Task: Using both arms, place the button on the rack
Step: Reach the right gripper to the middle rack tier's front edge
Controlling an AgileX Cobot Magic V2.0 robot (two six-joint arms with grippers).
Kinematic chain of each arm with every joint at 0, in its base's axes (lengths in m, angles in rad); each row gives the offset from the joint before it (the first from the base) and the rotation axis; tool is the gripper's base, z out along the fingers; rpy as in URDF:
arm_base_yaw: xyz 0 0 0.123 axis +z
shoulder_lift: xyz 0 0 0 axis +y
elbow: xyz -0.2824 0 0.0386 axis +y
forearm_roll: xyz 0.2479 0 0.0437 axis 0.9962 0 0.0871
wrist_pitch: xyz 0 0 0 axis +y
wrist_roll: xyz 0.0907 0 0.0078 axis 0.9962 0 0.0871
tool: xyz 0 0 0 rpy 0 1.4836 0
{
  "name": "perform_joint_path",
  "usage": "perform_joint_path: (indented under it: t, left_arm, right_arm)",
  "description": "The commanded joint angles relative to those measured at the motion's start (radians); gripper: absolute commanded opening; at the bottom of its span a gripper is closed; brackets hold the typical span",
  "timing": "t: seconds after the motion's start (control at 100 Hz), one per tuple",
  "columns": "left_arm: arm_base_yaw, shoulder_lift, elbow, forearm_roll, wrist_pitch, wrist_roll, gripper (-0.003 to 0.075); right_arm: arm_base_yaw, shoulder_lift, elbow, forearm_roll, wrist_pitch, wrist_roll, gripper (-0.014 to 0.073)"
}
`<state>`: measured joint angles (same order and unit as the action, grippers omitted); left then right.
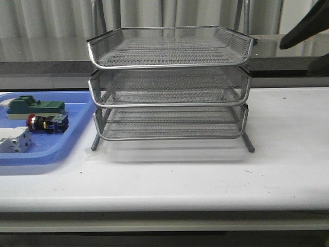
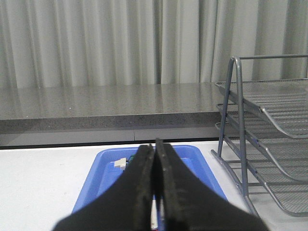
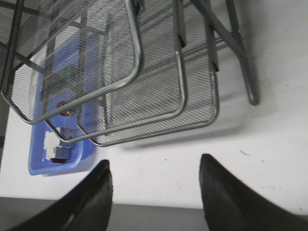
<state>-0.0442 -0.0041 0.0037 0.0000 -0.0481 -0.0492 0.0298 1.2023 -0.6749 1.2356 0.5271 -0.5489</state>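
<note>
The white table (image 1: pixel 205 175) carries the rack (image 1: pixel 169 82) at its centre, a silver mesh letter tray of three tiers on wire legs, all three tiers bare of parts. To the left of the rack, just beside its leg, lies the flat blue tray (image 1: pixel 51 152). In it, at the far side, rests a green block (image 1: pixel 36 106); the button (image 1: pixel 47 123) lies on its side in the middle (red cap pointing left), and a white terminal block (image 1: pixel 14 140) sits nearest.

The left gripper (image 2: pixel 155 192) is held up in front of the blue tray with its fingers pressed together on nothing. The right gripper (image 3: pixel 154 192) hovers just off the rack's right side, fingers spread wide apart, holding nothing. Part of a black arm (image 1: pixel 306 28) shows at far right.
</note>
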Motion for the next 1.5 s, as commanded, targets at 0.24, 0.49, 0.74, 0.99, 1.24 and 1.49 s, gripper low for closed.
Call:
perform_joint_path:
  t: [0.24,0.49,0.74,0.99,1.24,1.49]
  left_arm:
    - [0.001,-0.032,0.034,-0.008,-0.084,-0.008,-0.002]
    - [0.001,-0.032,0.034,-0.008,-0.084,-0.008,-0.002]
    - [0.001,-0.032,0.034,-0.008,-0.084,-0.008,-0.002]
    - [0.001,-0.032,0.034,-0.008,-0.084,-0.008,-0.002]
    - [0.001,-0.032,0.034,-0.008,-0.084,-0.008,-0.002]
    - [0.001,-0.032,0.034,-0.008,-0.084,-0.008,-0.002]
  right_arm:
    - [-0.001,0.202,-0.036,0.427,0.076,-0.41,0.0423]
    - [-0.001,0.344,-0.038,0.581,0.166,-0.578,0.0423]
    - [-0.001,0.435,-0.075,0.637,0.227,-0.64,0.0423]
    - [-0.001,0.503,-0.162,0.637,0.259,-0.64,0.0423]
    - [-0.001,0.54,-0.197,0.637,0.278,-0.64,0.0357]
    - [-0.001,0.54,-0.196,0.634,0.277,-0.64,0.0036]
